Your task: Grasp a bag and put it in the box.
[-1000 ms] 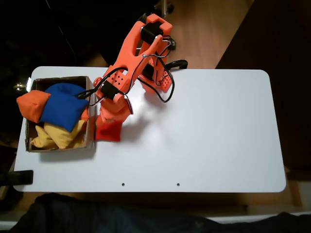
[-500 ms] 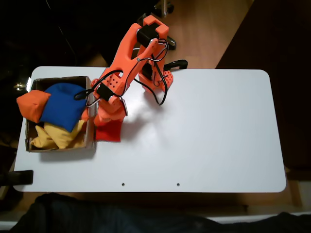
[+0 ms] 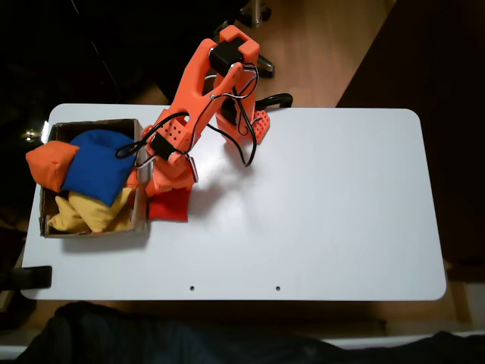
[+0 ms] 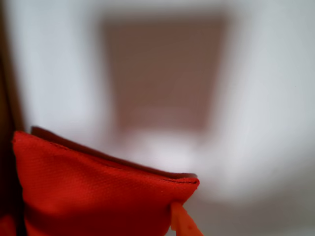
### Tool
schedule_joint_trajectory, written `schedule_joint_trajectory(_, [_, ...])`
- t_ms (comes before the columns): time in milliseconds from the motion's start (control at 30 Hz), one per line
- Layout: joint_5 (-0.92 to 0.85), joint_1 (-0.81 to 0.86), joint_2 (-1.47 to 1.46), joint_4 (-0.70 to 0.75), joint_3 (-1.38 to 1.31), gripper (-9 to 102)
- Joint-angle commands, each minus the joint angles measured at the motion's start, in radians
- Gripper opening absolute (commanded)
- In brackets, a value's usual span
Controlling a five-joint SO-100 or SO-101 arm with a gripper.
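Soft red woven bag (image 4: 93,191) beside thin-walled cardboard box (image 3: 140,216)

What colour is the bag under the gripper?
Red; the bag shows best in the wrist view, below the gripper.

White table (image 3: 341,205) (rounded corners) against wooden floor (image 3: 326,45), dim surroundings.
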Motion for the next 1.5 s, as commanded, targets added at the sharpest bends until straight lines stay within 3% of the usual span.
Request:
schedule_joint_trajectory(0, [-0.009, 0.014, -0.008, -0.02, -0.002, 62])
schedule_joint_trajectory(400, [-0.021, 0.017, -0.026, -0.012, -0.005, 61])
schedule_joint_trajectory(533, [-0.025, 0.021, -0.028, -0.012, -0.005, 43])
schedule_joint_trajectory(833, [-0.029, 0.028, -0.02, -0.012, 0.0, 31])
schedule_joint_trajectory(967, [-0.029, 0.029, -0.015, -0.012, 0.003, 19])
schedule_joint_trajectory(1467, [-0.031, -0.052, 0.137, -0.021, 0.086, 5])
